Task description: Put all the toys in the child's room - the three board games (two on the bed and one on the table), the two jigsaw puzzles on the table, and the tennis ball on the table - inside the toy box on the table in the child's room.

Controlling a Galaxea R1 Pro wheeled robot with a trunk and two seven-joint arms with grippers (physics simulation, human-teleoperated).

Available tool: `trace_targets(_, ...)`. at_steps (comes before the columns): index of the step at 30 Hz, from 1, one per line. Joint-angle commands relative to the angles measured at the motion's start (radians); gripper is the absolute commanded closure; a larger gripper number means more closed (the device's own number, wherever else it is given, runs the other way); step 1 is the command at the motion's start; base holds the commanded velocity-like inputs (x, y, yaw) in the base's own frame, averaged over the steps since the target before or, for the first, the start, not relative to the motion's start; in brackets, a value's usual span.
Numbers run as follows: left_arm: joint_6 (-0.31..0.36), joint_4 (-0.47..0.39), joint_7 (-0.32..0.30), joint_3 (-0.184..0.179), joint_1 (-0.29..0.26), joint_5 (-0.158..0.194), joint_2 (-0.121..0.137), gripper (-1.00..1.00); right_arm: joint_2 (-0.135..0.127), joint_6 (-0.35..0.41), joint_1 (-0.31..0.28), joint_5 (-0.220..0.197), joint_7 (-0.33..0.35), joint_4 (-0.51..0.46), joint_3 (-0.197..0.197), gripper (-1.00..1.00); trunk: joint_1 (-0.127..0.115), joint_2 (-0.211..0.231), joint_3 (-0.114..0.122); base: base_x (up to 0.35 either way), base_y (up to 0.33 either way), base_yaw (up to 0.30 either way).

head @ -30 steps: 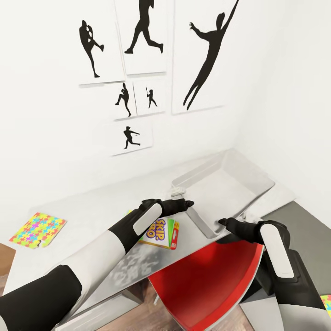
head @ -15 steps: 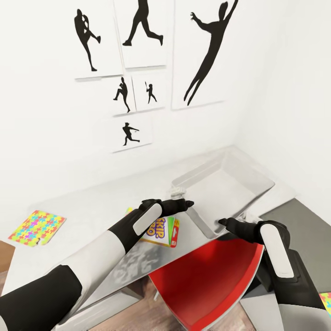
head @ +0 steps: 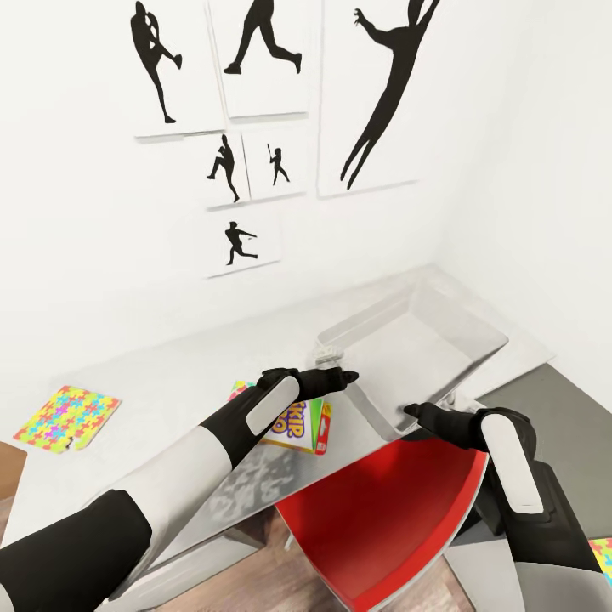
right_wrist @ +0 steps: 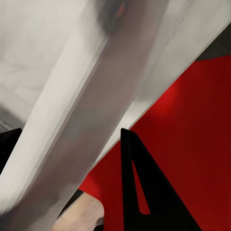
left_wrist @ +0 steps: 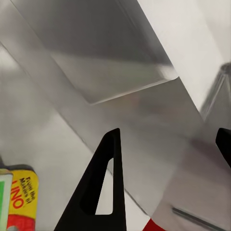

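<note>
Between the earlier pictures and this one, the wall pictures and the jigsaw puzzle (head: 67, 418) have slid slightly toward the upper left of the head view, so our camera has turned a little; both arms keep their pose. We see the toy box (head: 476, 323) standing on the pale table (head: 161, 382) near the room's corner, its near rim toward us. Our left gripper (head: 350, 376) hovers at the box's near-left corner; in the left wrist view its fingers (left_wrist: 103, 187) stand wide apart over the box wall. Our right gripper (head: 410, 411) hangs at the box's near edge, above the red chair seat (head: 382, 518); in the right wrist view its fingers (right_wrist: 144, 192) are likewise spread, with the grey rim (right_wrist: 91, 125) running between them. The Skip-Bo board game (head: 299, 423) lies flat on the table just beside the box, partly hidden under our left forearm. The puzzle lies well apart at the table's far-left end. A second mosaic patch (head: 602, 554) shows at the lower right edge.
</note>
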Motion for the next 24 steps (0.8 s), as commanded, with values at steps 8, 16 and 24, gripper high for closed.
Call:
trace_targets(8, -0.007, -0.076, 0.009, -0.004, -0.001, 0.007, 0.0, 1.0, 0.0, 0.004, 0.0, -0.028, -0.009, 0.0, 0.015, 1.0, 0.0, -0.002, -0.002, 0.0, 0.0, 0.0)
trace_targets(16, -0.007, -0.078, 0.009, -0.005, -0.001, 0.007, 0.0, 1.0, 0.0, 0.004, 0.0, -0.028, -0.009, 0.001, 0.015, 1.0, 0.0, -0.002, -0.009, 0.0, 0.0, 0.0)
trace_targets(24, -0.007, -0.08, 0.009, -0.005, -0.001, 0.007, 0.0, 1.0, 0.0, 0.004, 0.0, -0.028, -0.009, 0.005, 0.015, 1.0, 0.0, -0.002, -0.021, 0.0, 0.0, 0.0)
